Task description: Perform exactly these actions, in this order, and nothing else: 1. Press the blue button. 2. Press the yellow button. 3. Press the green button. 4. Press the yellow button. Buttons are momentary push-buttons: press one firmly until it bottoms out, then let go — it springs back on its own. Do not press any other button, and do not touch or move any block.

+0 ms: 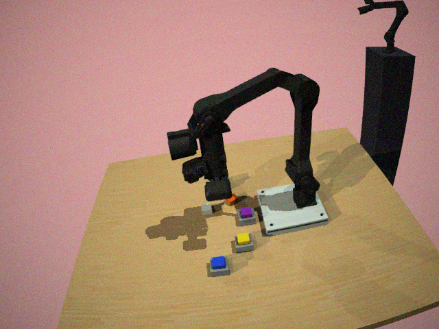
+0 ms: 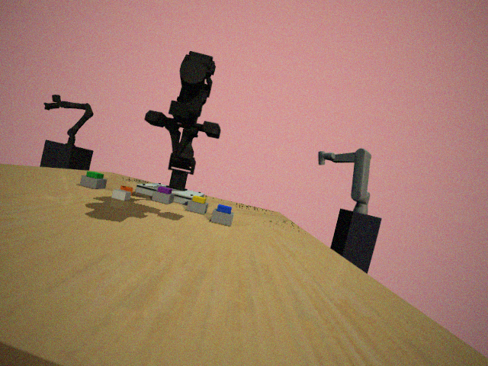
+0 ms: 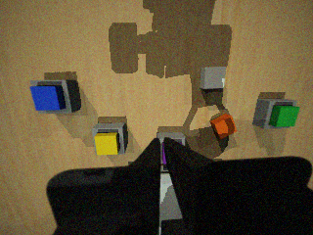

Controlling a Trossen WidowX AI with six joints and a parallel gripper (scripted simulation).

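My gripper (image 2: 176,152) (image 3: 160,142) is shut and empty, held well above the table. In the wrist view its tips overlap the purple button. The blue button (image 1: 218,262) (image 2: 224,209) (image 3: 47,98) stands on a grey base, at the far left in the wrist view. The yellow button (image 1: 243,238) (image 2: 199,199) (image 3: 107,144) lies between blue and purple. The green button (image 2: 94,174) (image 3: 285,116) is at the far right in the wrist view and hidden in the top view. All three caps stand up from their bases.
The purple button (image 1: 246,212) (image 2: 164,190) is near the white base plate (image 1: 298,220). A light grey block (image 1: 206,209) (image 2: 120,194) (image 3: 213,77) and an orange block (image 1: 231,199) (image 2: 126,188) (image 3: 223,125) lie between the purple and green buttons.
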